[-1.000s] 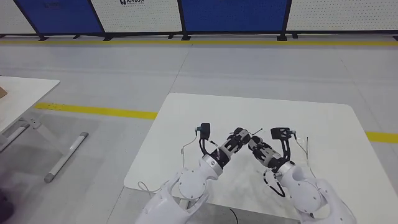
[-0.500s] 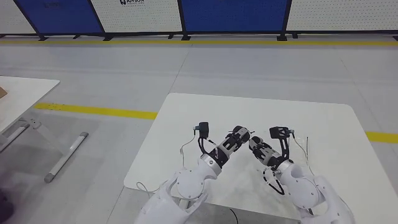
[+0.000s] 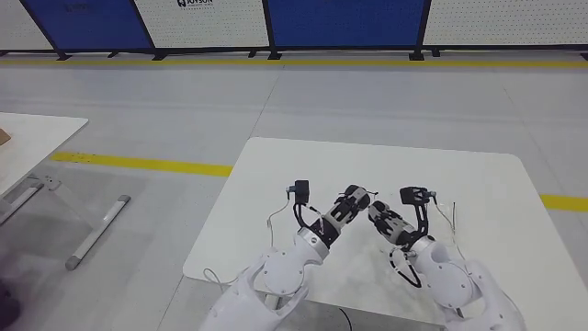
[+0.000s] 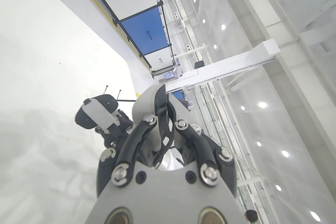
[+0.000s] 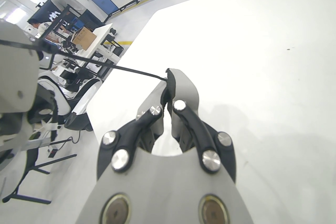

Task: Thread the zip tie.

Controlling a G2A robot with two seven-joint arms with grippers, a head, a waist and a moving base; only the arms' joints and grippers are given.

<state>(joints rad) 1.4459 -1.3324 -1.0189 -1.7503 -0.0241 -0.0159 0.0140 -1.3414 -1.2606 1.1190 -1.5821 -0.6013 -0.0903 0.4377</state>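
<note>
— At the right gripper (image 5: 167, 82), are the fingers pinched shut on one end of the tie (image 5: 110, 65)?
— Yes. It runs out straight above the table (image 5: 249, 25) toward the left gripper (image 4: 162, 100), whose fingers are pressed together too. Whether they hold its other end, I cannot tell.
— Handling?
— Light, thin, springy, likely slick. Grip near the tip, so it doesn't bow while feeding.
</note>
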